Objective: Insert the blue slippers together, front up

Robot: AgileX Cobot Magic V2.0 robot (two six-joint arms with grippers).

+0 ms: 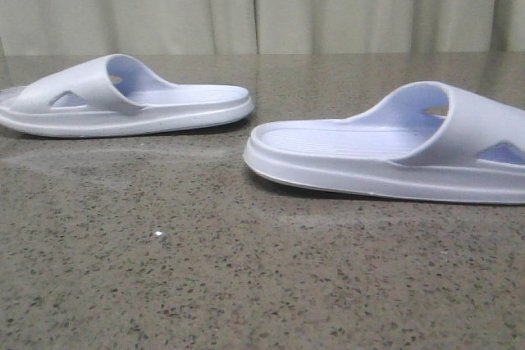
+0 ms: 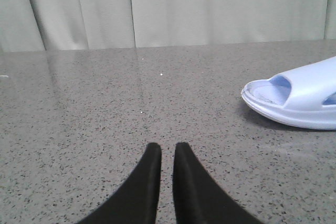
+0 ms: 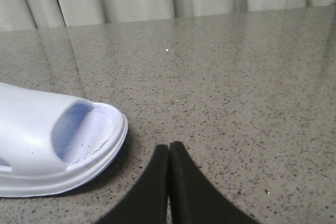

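A speckled grey-brown stone tabletop (image 1: 246, 284) is seen filling the foreground, its polished surface marked by soft reflections. Behind its far edge, the background is closed off by a pale, pleated curtain (image 1: 328, 2).
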